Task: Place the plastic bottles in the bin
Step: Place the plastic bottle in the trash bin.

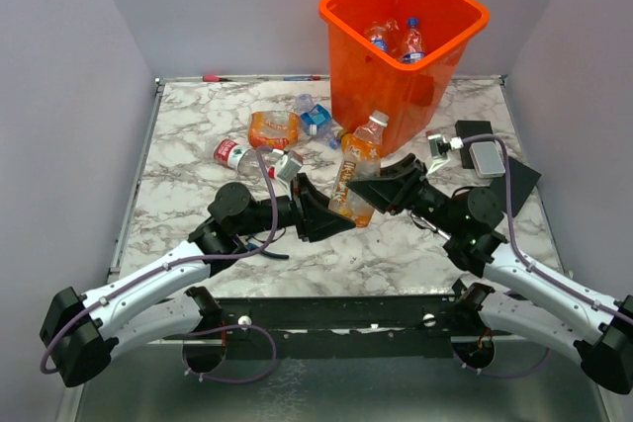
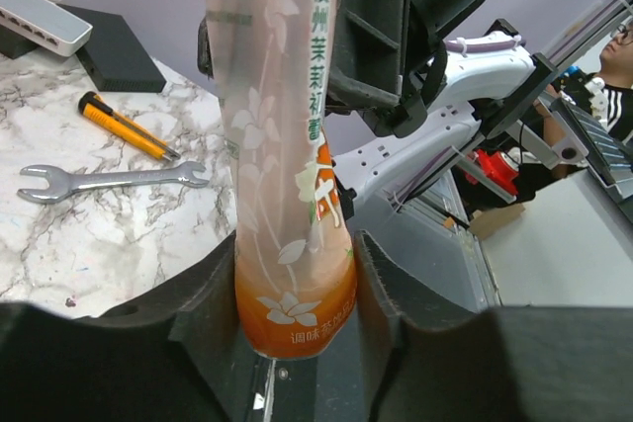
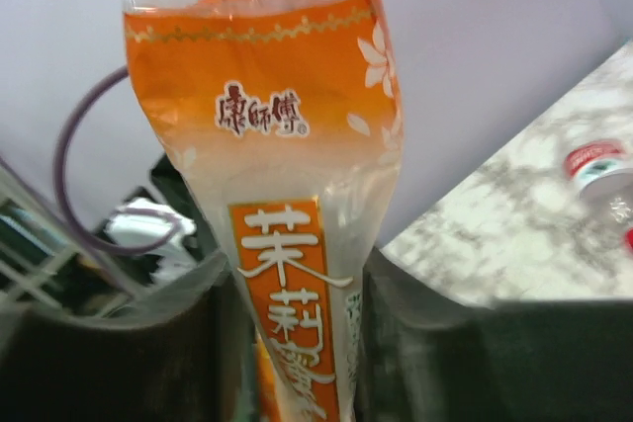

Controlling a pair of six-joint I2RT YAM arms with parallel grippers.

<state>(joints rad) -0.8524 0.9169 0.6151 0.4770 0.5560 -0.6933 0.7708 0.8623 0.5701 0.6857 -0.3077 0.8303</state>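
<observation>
Bottle (image 1: 348, 185) | base in left gripper (image 2: 297, 274) | body in opening right gripper (image 3: 302, 303)

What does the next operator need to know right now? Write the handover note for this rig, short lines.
Grip: left pincer shut on the base of the orange-label bottle; right pincer opening around the same bottle, mid-body.
Place: bottle held between the arms, in front of the bin.
Done: at least two bottles lie in the bin.
Left: bin the held bottle, then the loose bottles, at least three, on the table left of the bin.
</observation>
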